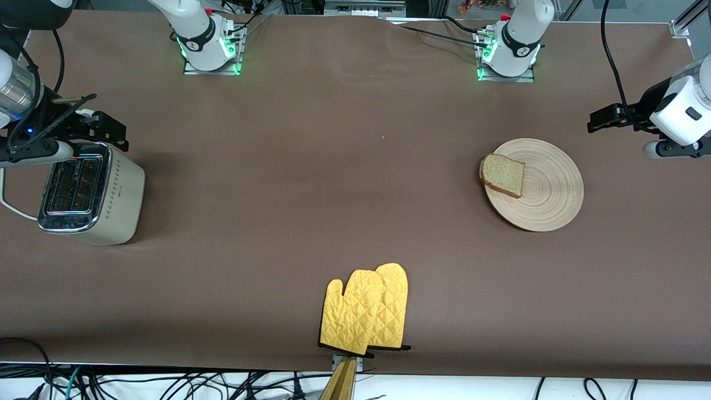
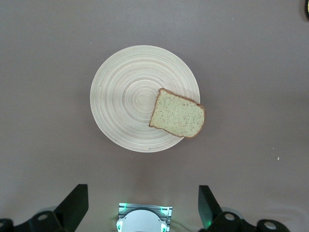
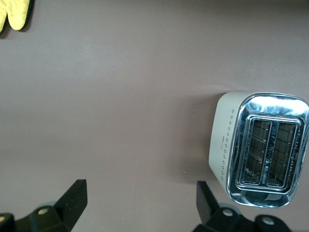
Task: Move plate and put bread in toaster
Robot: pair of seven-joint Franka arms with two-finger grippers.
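Front view first: the brown table [image 1: 333,166] carries the plate [image 1: 547,194] toward the left arm's end, and the bread [image 1: 502,175] lies on the plate's rim, on the side facing the middle of the table, one corner hanging slightly over the edge. The toaster [image 1: 91,191] stands toward the right arm's end, upright, chrome top up, with its white cord [image 1: 14,205] trailing off toward the table's edge. A pair of yellow oven mitts [image 1: 366,308] lies nearer to the camera than everything else, about midway along the table, at its edge. The left gripper [image 1: 602,119] hangs in the air near the plate, toward the left arm's end of the table. The right gripper [image 1: 105,133] hangs high in the air, off to the side of the toaster.

Left wrist view: looking straight down, the plate [image 2: 130,96] with its ring grooves sits whole on the cloth, and the bread [image 2: 177,113] rests flat across its rim. The left gripper [image 2: 143,205] has its two fingers spread wide apart with nothing between them.

Right wrist view: the toaster [image 3: 260,147] shows both slots with nothing in them, the dotted side turned toward the bare table. A corner of the mitts [image 3: 14,12] peeks in at the edge. The right gripper [image 3: 141,205] likewise holds its fingers wide apart, gripping nothing.
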